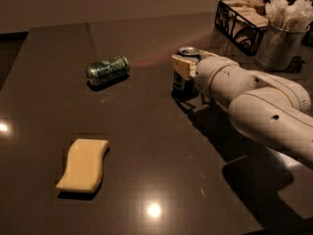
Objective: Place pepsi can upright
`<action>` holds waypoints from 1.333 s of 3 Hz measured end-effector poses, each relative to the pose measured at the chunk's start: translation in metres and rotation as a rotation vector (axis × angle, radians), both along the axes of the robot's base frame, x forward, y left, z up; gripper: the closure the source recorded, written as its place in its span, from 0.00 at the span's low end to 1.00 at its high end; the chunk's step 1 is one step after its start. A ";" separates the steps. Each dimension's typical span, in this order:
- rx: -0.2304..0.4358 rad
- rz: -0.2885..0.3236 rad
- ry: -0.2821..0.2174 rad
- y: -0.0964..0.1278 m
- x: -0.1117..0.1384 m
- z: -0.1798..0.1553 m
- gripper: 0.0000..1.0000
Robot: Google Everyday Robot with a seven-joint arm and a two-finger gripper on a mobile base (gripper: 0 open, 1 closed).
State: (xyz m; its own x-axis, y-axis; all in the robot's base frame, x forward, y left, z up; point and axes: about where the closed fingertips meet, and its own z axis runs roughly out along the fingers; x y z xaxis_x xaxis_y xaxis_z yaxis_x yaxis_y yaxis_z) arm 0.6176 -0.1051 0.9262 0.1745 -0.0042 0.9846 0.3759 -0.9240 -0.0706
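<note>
We see a wide dark table (146, 131) with the robot's pale arm (264, 102) reaching in from the right. A wire basket (239, 18) and a metal cup (281, 43) of napkins stand at the far right corner. A yellow sponge (83, 164) lies near the front left, and a green can (107, 70) lies on its side farther back, well apart from the arm. The pepsi can (181, 85) stands upright on the table near the middle, silver top up, so we judge the main job done. The gripper (186, 65) sits right against the can's upper part. We cannot tell whether it grips the can or has let go. What seems left is a clean release and a retreat without tipping the can.
</note>
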 end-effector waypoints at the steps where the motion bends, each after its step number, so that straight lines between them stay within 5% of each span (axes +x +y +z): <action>1: -0.002 -0.011 -0.032 -0.003 0.004 -0.007 0.58; 3: -0.003 -0.010 -0.046 0.000 0.003 -0.001 0.12; 4: -0.004 -0.008 -0.050 0.002 0.003 0.002 0.00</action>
State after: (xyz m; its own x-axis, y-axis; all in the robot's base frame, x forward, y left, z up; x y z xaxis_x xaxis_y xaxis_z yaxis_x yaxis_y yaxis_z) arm 0.6204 -0.1033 0.9279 0.1254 -0.0014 0.9921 0.3718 -0.9270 -0.0483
